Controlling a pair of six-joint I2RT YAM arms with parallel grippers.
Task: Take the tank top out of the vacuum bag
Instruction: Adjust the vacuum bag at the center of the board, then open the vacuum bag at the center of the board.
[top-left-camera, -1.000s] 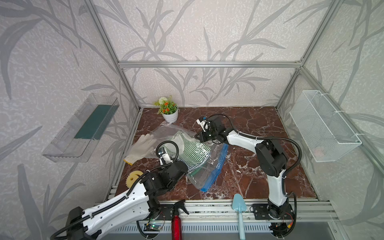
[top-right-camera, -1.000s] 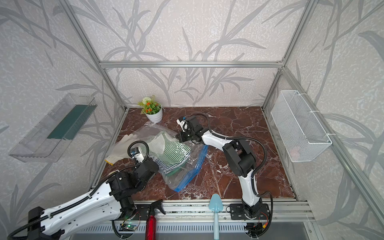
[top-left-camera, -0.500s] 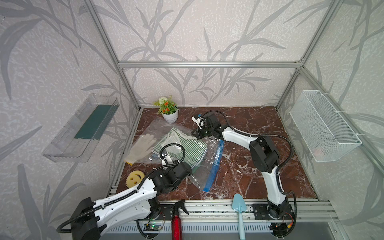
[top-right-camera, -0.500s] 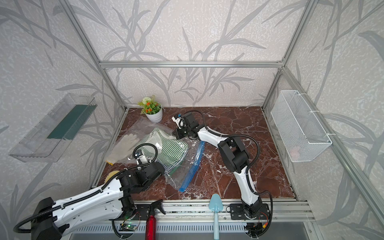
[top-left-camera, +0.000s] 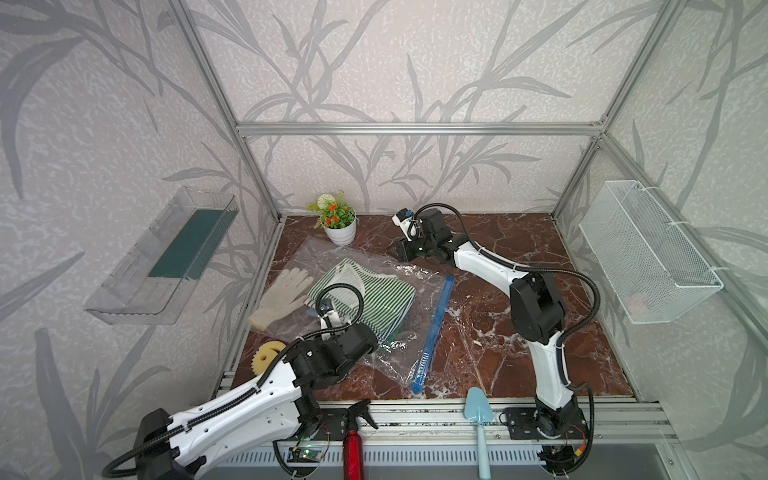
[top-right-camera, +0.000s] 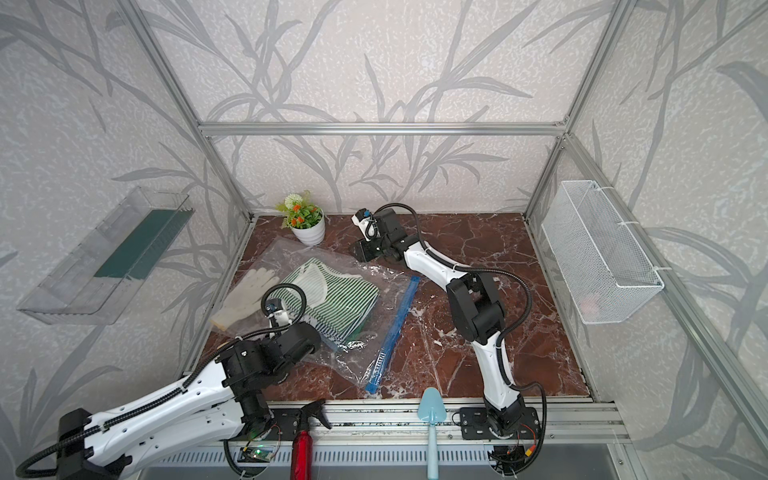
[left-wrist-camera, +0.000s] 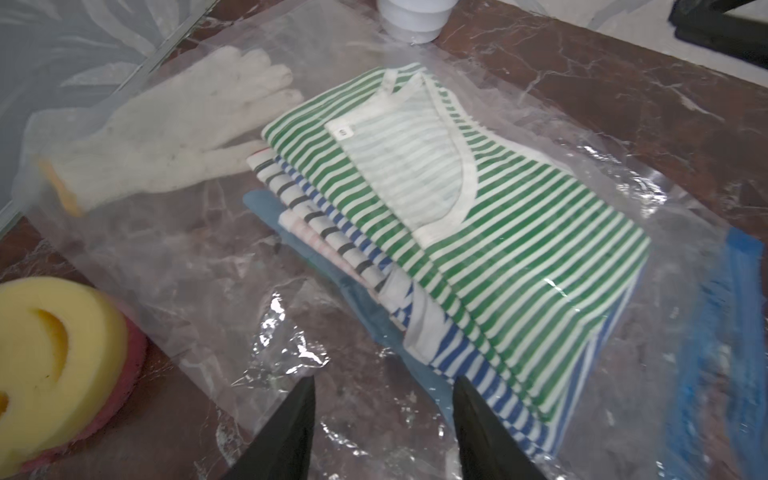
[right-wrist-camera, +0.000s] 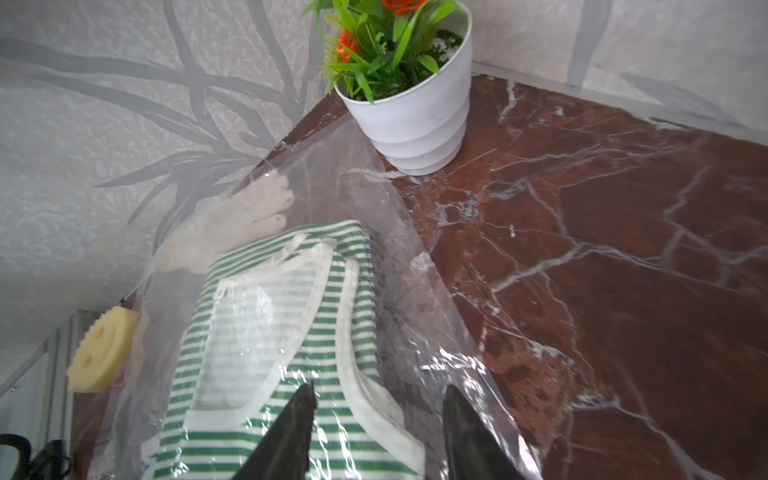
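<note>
Release is being recorded: left pincer and right pincer are being held spread, empty; vacuum bag is being left flat, tank top still inside.

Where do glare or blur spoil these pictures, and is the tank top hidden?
Left wrist view: glare patches on the vacuum bag, blur on the blue zip strip, green-striped tank top clear. Right wrist view: glare streaks too, stripes readable. Both top views: evenly lit, sharp.
</note>
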